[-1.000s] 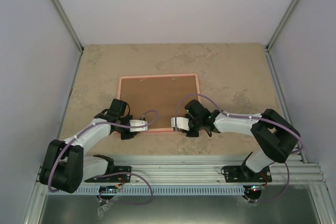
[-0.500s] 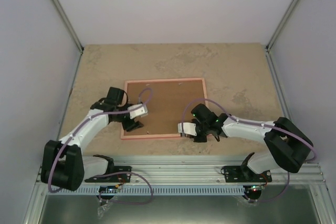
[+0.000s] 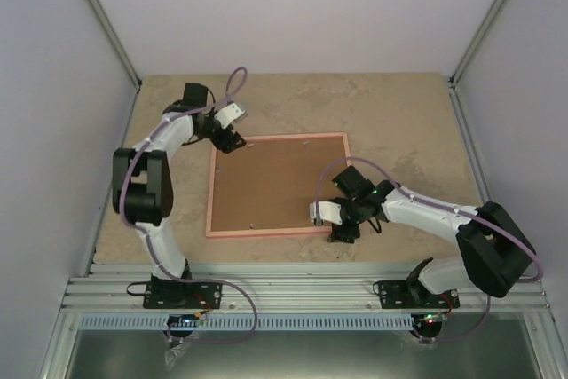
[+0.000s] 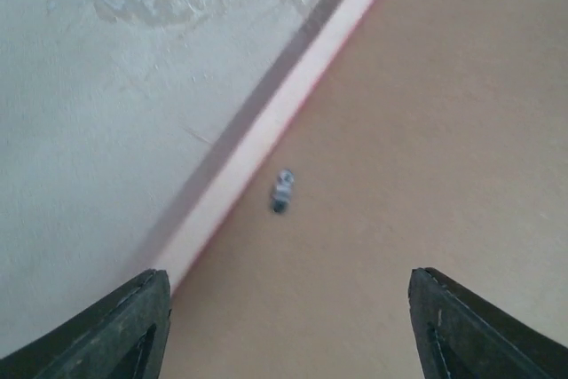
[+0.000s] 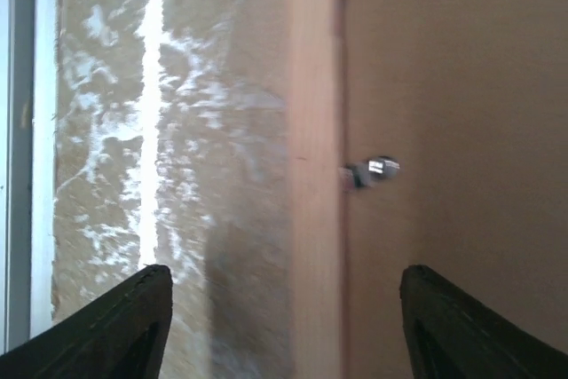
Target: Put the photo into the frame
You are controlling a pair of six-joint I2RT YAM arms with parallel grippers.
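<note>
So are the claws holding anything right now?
Nothing. The left claw and the right claw are both open over the frame, at its edges.

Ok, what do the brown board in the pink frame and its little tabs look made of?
Backing board: matte brown fibreboard or card, going by its flat, grainless surface. Tabs: probably metal, small and silvery with a glint.
</note>
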